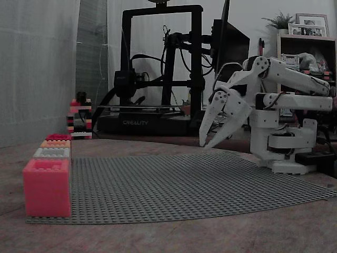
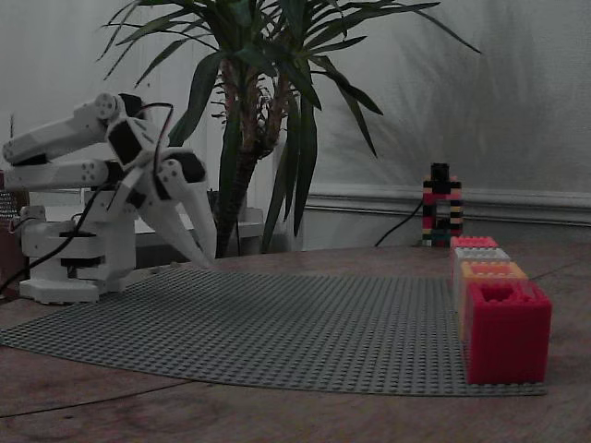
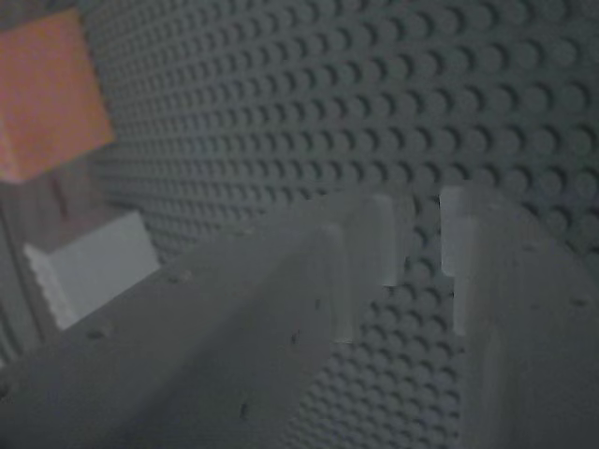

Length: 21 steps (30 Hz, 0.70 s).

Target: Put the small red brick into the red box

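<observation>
The deep red box (image 1: 58,137) is the farthest in a row of boxes at the baseplate's left edge; in the other fixed view the red box (image 2: 474,242) stands at the right. The small red brick is out of view. My white gripper (image 1: 206,144) hangs over the far right part of the grey baseplate (image 1: 184,182), pointing down. In the other fixed view the gripper (image 2: 208,260) is at the left, far from the boxes. In the wrist view the gripper (image 3: 421,253) is open by a narrow gap, with only studs showing between its fingers.
In the row stand a big pink-coral box (image 1: 46,187), a white box (image 1: 51,153) and an orange box (image 1: 55,143). A brick tower (image 1: 80,118) rises behind them. A 3D printer (image 1: 158,68) stands at the back. A potted plant (image 2: 259,111) is behind the arm.
</observation>
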Tool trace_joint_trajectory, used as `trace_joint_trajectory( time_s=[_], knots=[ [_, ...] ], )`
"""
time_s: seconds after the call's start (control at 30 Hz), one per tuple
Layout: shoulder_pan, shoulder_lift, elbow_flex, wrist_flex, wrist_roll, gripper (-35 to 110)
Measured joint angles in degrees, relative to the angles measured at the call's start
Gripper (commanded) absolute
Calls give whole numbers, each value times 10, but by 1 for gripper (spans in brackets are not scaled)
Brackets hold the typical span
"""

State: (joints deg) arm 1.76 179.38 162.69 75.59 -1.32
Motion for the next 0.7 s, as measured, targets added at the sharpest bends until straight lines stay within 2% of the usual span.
trace_joint_trajectory(
  time_s=[0.2,0.7],
  knots=[
    [-6,27,3,31,10,0],
    [-26,43,11,33,41,0]
  ],
)
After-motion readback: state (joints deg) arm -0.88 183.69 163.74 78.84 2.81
